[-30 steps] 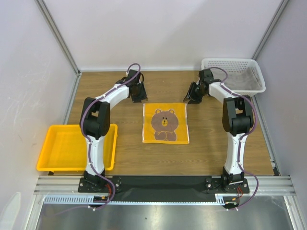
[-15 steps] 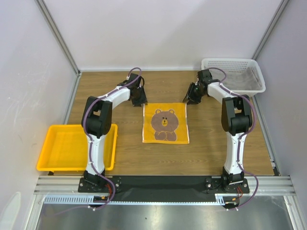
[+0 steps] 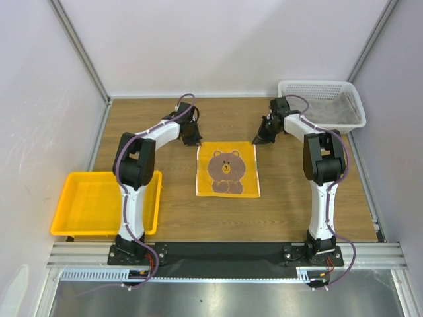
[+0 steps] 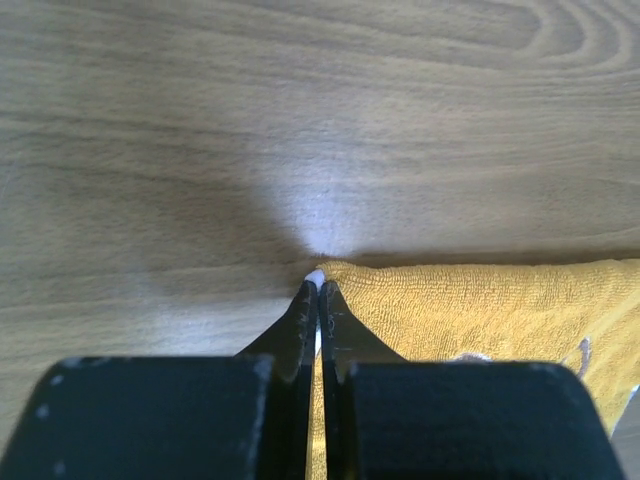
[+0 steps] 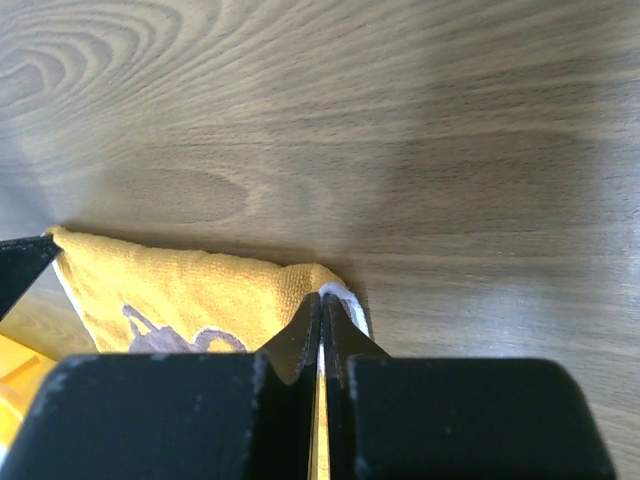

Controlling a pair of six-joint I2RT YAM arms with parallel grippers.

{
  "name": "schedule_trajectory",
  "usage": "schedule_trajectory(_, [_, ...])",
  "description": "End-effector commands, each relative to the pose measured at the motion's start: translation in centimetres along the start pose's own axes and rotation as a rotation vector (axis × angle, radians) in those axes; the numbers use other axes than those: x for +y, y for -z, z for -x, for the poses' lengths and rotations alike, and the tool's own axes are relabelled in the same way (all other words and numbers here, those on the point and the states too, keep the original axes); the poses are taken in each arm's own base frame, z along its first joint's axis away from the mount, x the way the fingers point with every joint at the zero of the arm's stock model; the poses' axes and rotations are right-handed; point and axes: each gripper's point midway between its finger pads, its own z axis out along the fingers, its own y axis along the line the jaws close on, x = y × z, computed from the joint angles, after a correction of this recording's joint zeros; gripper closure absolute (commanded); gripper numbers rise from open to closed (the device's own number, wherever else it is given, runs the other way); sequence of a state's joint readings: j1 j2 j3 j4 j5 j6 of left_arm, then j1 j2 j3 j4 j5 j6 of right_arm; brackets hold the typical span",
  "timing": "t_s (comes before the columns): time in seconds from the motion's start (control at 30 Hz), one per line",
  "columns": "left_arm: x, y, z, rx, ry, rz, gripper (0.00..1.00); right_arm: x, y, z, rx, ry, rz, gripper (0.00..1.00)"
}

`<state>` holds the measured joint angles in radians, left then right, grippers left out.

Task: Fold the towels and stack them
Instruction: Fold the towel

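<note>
Basically, early stage, nothing folded or stacked that I can see. Lower left of the top view: yellow tray (image 3: 66,198) on the tabletop (image 3: 297,198) beside the left arm's base, no towel in it. Centre frame: bear towel (image 3: 228,169) lies flat, bear face up, looks like a single unfolded layer, though I can't rule out a fold underneath.

Just past it, both arms reach to its far edge. Left end effector (image 3: 193,140) is at the upper-left corner of the towel. In the left wrist view the left end effector (image 4: 318,285) has its fingers pressed together right on the yellow corner, a pale sliver of hem at the tips, so it reads as pinching that corner. Right end effector (image 3: 259,139) is at the upper-right corner. In the right wrist view, same story: right end effector (image 5: 322,300) is pressed together on the cloth corner, which is slightly bunched there. Both corners sit low on the wood, not lifted.

Upper right of the top view: white basket (image 3: 322,86), with what looks like the grey towel (image 3: 337,111) inside; too small to be sure. Plain yellow towel not visible in any view.

Judgement: first fold of the first towel is about to start with the far corners gripped. Left to do: fold this one, place it, then fetch, fold and stack the others.
</note>
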<state>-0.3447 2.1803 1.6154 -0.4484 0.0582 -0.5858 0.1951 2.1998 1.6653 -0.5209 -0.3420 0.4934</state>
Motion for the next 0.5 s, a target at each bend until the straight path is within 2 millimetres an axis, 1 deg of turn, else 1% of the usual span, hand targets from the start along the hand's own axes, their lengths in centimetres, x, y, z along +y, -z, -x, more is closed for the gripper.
schedule_trajectory(0.0, [-0.9,0.9,1.1,-0.054,-0.017,-0.050,1.00,1.7,1.6,1.5,-0.041,0.022,0.030,1.00])
schedule_trajectory(0.03, [-1.1,0.9,1.3,-0.073,-0.028,-0.063,1.00,1.8,1.8,1.7,-0.047,0.025,0.034,1.00])
schedule_trajectory(0.07, [-1.5,2.0,1.9,-0.099,-0.035,-0.082,1.00,2.0,2.0,1.7,-0.049,0.026,0.038,1.00])
schedule_trajectory(0.13, [-1.8,2.7,2.3,-0.131,-0.054,-0.104,1.00,2.6,2.9,2.0,-0.070,0.037,0.052,1.00])
schedule_trajectory(0.17, [-2.3,3.9,2.9,-0.162,-0.063,-0.121,1.00,2.8,3.3,2.1,-0.077,0.039,0.060,1.00])
schedule_trajectory(0.23, [-2.4,4.7,3.0,-0.188,-0.082,-0.140,1.00,3.5,4.2,2.1,-0.090,0.046,0.082,1.00])
schedule_trajectory(0.27, [-2.9,6.0,3.5,-0.217,-0.089,-0.159,1.00,3.7,4.5,2.1,-0.096,0.051,0.089,1.00])
schedule_trajectory(0.3, [-2.5,6.2,2.9,-0.214,-0.094,-0.160,1.00,3.9,5.1,1.8,-0.099,0.056,0.097,1.00])
schedule_trajectory(0.37, [-2.9,7.1,2.9,-0.241,-0.112,-0.194,1.00,4.1,5.8,1.5,-0.103,0.063,0.109,1.00])
schedule_trajectory(0.4, [-3.2,8.2,3.2,-0.268,-0.117,-0.211,0.99,4.1,6.2,1.3,-0.109,0.065,0.113,1.00])
schedule_trajectory(0.43, [-2.8,8.1,2.5,-0.266,-0.119,-0.213,1.00,4.0,6.8,0.7,-0.112,0.068,0.117,1.00])
schedule_trajectory(0.47, [-2.7,8.5,2.3,-0.273,-0.127,-0.222,1.00,4.1,7.2,0.4,-0.116,0.072,0.122,1.00])
